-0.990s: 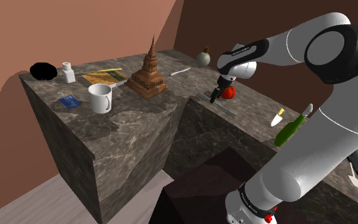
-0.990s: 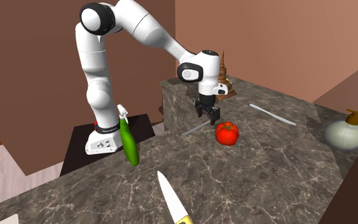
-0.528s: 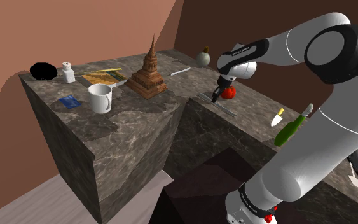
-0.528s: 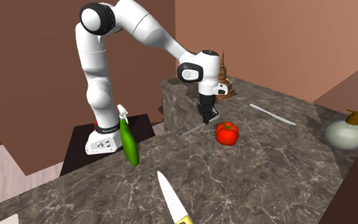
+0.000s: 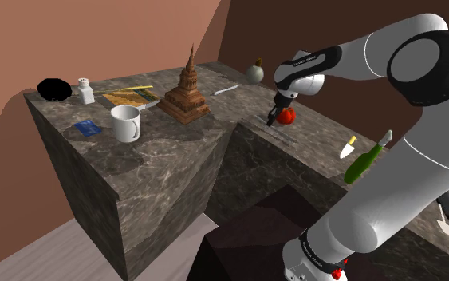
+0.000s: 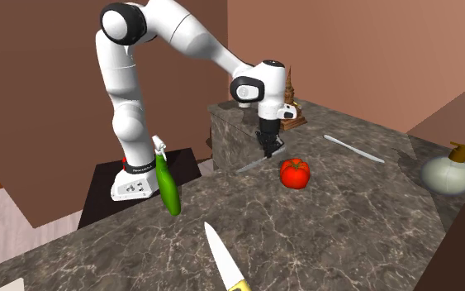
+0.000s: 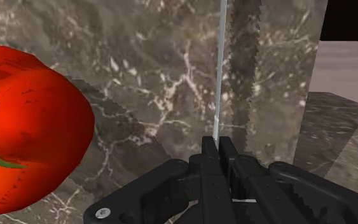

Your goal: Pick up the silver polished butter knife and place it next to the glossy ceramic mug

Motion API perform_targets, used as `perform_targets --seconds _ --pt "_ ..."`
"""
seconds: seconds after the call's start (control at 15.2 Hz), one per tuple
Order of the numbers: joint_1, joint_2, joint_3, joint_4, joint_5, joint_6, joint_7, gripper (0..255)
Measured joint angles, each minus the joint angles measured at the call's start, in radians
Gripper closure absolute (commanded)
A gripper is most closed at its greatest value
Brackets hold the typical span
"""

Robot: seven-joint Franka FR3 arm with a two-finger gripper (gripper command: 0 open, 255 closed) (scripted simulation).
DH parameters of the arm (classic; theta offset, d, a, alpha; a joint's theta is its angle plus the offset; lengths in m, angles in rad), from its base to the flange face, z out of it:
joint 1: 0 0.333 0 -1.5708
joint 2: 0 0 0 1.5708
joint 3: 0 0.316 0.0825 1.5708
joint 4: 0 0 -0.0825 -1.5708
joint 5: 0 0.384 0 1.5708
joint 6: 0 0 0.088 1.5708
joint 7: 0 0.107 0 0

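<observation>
Beside the tomato [image 6: 295,173], gripper [image 6: 268,150]: pointed down at the counter, just beside the tomato on the second exterior view's left.
Fingers [image 7: 208,156]: drawn together and clamped on a thin silver blade, which is seen edge-on in the wrist view.
Butter knife [image 7: 219,76]: held near its middle between the fingers. It is seen as a slim grey strip running past the tomato, apart from it. In the second exterior view the knife [image 6: 253,166] slants away from the tomato toward the counter's edge. Whether it rests on the surface or is clear of it cannot be told.
Tomato [image 7: 25,127]: red with a green stem, set close beside the gripper.
Counter [image 6: 346,215]: dark veined marble. The tomato is carried on one arm of the level, L-shaped top, and the other arm lies beyond it.
Wooden tower [image 5: 187,92]: brown, tiered and pointed. It is placed on the same level top, near the corner, to the shoulder view's left of the tomato.
Mug [image 5: 125,122]: white and upright. It is found on the other arm of the counter well apart from the tomato, farther to the shoulder view's left than the tower.
Second knife [image 6: 353,147]: pale silver, laid flat behind the tomato in the second exterior view.
Round flask [image 6: 449,169]: pale, set well to the second exterior view's right of the tomato.
Yellow-handled knife [image 6: 222,260]: laid flat, well in front of the tomato in the second exterior view.
Green bottle [image 6: 167,183]: tilted, well to the second exterior view's left of the tomato.
</observation>
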Motion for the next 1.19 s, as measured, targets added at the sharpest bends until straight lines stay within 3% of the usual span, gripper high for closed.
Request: perform_targets --seconds 1.19 --pt "0.005 -0.118 0.009 0.132 -0.07 -0.236 0.058 255"
